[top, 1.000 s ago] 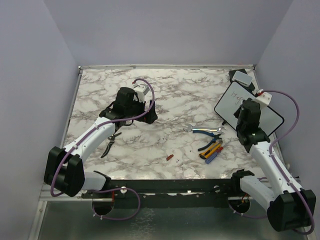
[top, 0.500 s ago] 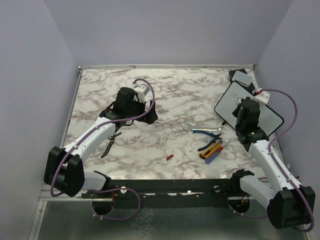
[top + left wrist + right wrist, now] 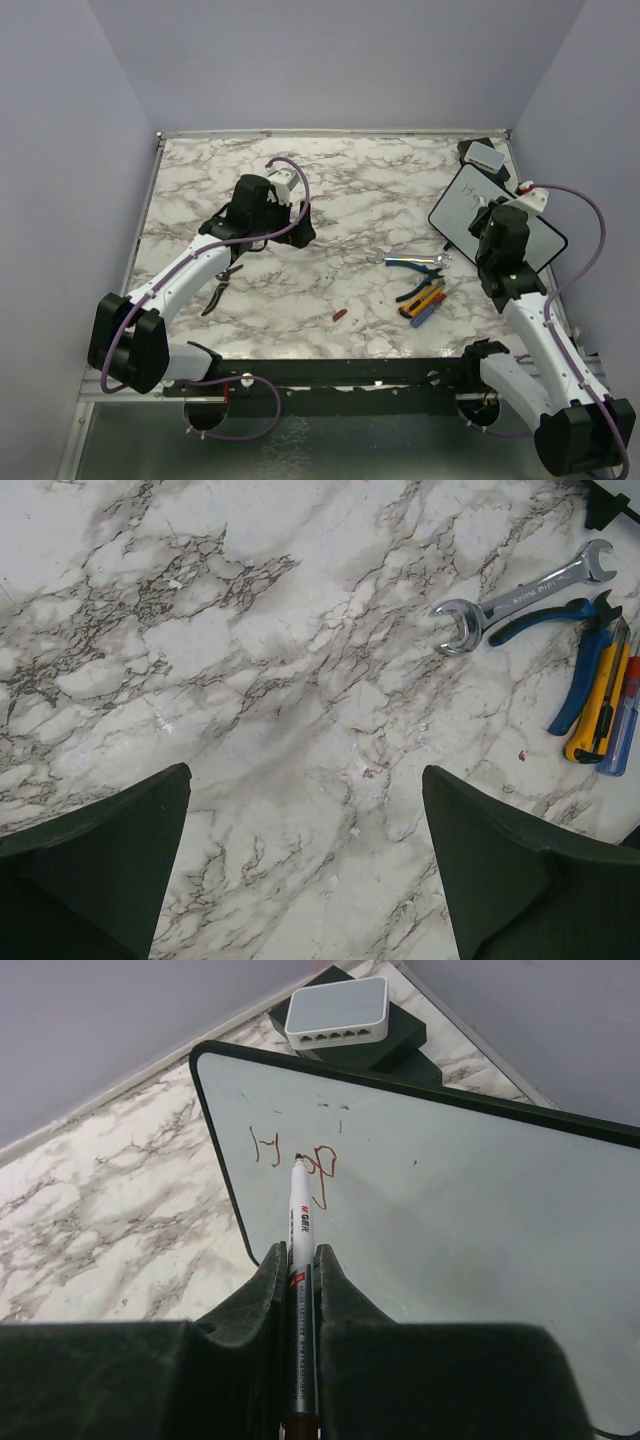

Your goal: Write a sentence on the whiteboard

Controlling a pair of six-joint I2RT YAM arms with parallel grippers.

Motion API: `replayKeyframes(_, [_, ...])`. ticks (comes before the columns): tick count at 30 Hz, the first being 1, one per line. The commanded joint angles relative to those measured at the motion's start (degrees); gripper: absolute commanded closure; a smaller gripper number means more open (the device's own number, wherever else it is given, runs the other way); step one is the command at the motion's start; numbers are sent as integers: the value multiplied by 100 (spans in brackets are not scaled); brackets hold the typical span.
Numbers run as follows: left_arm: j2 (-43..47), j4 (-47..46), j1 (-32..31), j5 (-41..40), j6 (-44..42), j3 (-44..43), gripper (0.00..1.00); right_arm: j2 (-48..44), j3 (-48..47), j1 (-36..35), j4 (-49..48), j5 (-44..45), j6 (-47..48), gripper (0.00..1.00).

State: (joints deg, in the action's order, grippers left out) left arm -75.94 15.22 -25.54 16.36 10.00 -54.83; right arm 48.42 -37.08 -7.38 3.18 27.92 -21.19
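Observation:
The whiteboard (image 3: 535, 238) (image 3: 470, 1210), white with a thin black frame, lies at the table's right edge. A few reddish-brown strokes (image 3: 290, 1155) are written near its far left corner. My right gripper (image 3: 497, 222) (image 3: 301, 1252) is shut on a white marker (image 3: 300, 1220), whose tip touches the board at the strokes. My left gripper (image 3: 268, 196) (image 3: 305, 780) hangs open over bare marble left of centre, nothing between its fingers.
A small grey-white block on a black base (image 3: 484, 154) (image 3: 338, 1010) stands behind the board. A wrench (image 3: 405, 258) (image 3: 520, 595), blue-handled pliers (image 3: 412, 268), a yellow cutter and a screwdriver lie mid-table. Black pruners (image 3: 222, 285) lie near the left arm; a small red piece (image 3: 340, 314).
My right gripper has drifted slightly right and toward the near side over the whiteboard with the marker. The left arm has not moved.

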Motion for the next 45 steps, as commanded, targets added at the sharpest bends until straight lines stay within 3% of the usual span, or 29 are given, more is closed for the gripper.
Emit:
replayKeyframes(1, [154, -90, -23, 120, -52, 77, 1, 82, 82, 44, 449, 315, -165, 100])
replayKeyframes(22, [159, -90, -34, 131, -56, 78, 1, 431, 140, 46, 275, 737, -108, 100])
replayKeyframes(36, [194, -94, -59, 131, -55, 78, 1, 95, 175, 51, 630, 985, -298, 100])
replayKeyframes(45, [203, -90, -65, 122, -56, 78, 1, 99, 167, 46, 305, 803, -128, 100])
